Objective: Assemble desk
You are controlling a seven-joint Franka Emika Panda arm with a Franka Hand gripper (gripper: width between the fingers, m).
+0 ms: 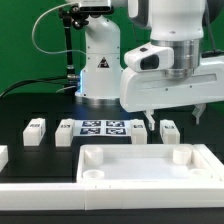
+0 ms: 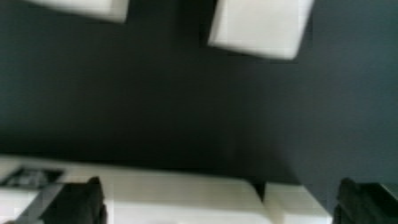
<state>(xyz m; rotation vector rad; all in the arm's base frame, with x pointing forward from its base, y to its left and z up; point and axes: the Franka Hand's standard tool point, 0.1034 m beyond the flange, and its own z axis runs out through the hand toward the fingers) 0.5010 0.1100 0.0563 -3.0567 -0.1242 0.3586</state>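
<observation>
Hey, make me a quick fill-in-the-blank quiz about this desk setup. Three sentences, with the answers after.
1. The tool hangs in the air, empty, with its jaws ____.
2. ____ legs sit in a row beyond the tabletop.
3. The marker board lies in that row with ____ legs on each side.

Missing words: open; Four; two.
</observation>
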